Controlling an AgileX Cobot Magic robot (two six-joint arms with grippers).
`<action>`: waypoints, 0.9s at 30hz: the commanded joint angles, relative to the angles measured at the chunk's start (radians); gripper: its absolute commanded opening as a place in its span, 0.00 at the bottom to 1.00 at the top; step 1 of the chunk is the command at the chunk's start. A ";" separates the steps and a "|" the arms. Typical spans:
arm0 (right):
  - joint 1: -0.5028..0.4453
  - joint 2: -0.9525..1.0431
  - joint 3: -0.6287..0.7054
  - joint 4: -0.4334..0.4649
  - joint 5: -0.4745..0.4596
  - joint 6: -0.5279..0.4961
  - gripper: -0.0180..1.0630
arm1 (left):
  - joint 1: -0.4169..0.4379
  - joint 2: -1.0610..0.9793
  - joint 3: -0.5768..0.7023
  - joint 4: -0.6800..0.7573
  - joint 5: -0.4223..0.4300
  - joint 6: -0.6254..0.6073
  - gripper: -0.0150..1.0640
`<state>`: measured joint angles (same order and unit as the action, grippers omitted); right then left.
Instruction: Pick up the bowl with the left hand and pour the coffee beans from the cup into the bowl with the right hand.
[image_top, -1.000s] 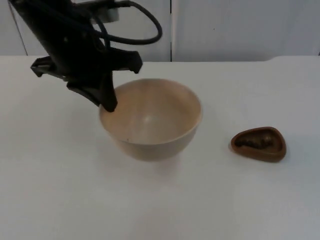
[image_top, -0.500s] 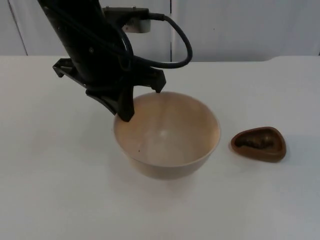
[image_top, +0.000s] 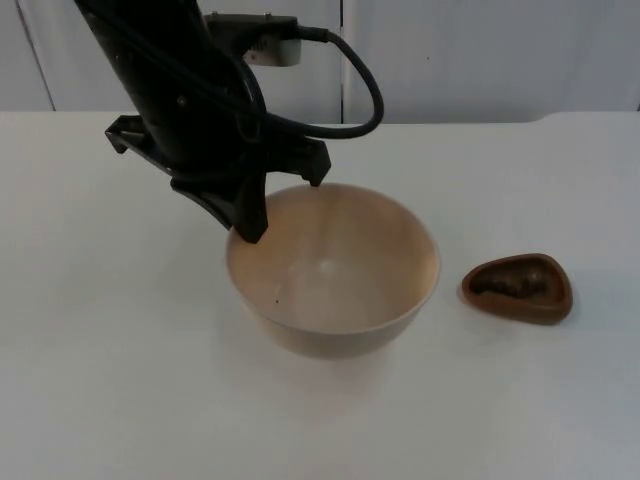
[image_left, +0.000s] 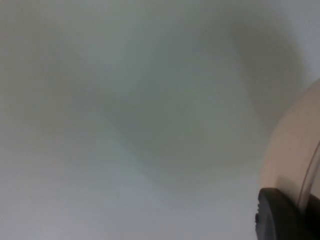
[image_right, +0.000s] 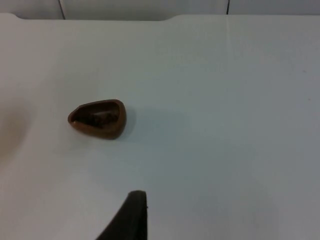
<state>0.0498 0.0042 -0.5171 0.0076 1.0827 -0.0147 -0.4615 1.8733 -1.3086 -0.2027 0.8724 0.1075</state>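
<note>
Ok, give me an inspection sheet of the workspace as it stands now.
Surface: white table.
Job's things: beige bowl held at its rim, inside bare; brown cup with coffee beans stands on the table to the bowl's right, apart from it.
Clutter: nothing seen.
Grippers: left gripper shut on the bowl's rim; right gripper waits above the table, short of the cup.
Cables: left out.
Surroundings: grey partition wall behind the table.
</note>
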 joint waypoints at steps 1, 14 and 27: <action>-0.007 -0.004 -0.003 -0.008 -0.013 0.000 0.99 | -0.005 -0.014 -0.003 0.004 -0.005 0.002 0.01; -0.007 0.230 -0.158 0.004 -0.052 0.000 0.99 | -0.005 -0.014 -0.003 -0.033 -0.014 0.026 0.01; -0.005 0.776 -0.406 0.025 -0.088 0.000 0.99 | -0.005 -0.014 -0.003 -0.044 -0.016 0.038 0.01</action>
<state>0.0498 0.6793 -0.8775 0.0245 1.0196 -0.0147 -0.4615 1.8733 -1.3086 -0.2303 0.8667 0.1410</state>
